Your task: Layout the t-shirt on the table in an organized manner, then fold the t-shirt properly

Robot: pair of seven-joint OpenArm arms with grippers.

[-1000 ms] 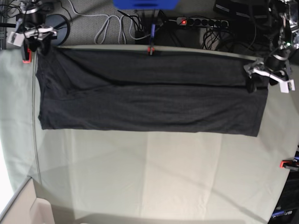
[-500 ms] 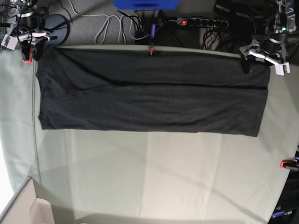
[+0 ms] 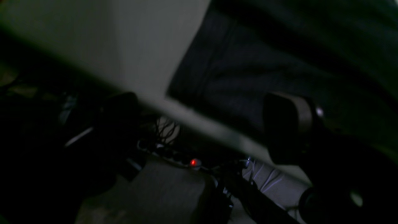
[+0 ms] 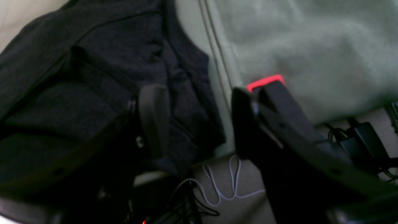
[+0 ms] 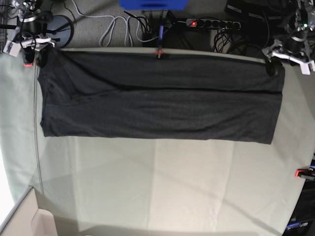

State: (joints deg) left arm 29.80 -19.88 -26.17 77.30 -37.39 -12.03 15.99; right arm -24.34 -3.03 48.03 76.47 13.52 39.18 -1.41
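Observation:
The dark t-shirt (image 5: 157,101) lies as a long flat band across the far half of the table (image 5: 157,187), plain side up. My left gripper (image 5: 278,61) hovers at the shirt's far right corner; the left wrist view shows it (image 3: 199,109) open over the table's far edge, one finger (image 3: 287,124) above the dark cloth (image 3: 248,62). My right gripper (image 5: 35,46) is at the far left corner. In the right wrist view it (image 4: 199,124) stands open with nothing between its fingers, the shirt (image 4: 93,77) beside one finger (image 4: 154,115).
Red clamps sit on the table's edges (image 5: 158,51) (image 5: 301,172) (image 4: 266,81). Beyond the far edge are a power strip (image 5: 212,22) with a red light, loose white cables (image 5: 115,27) and a blue object (image 5: 152,4). Pale cloth (image 4: 295,46) hangs at the left side.
My left gripper has moved from the shirt's right edge to the far right corner. My right gripper has shifted slightly toward the far left corner. The shirt lies as before.

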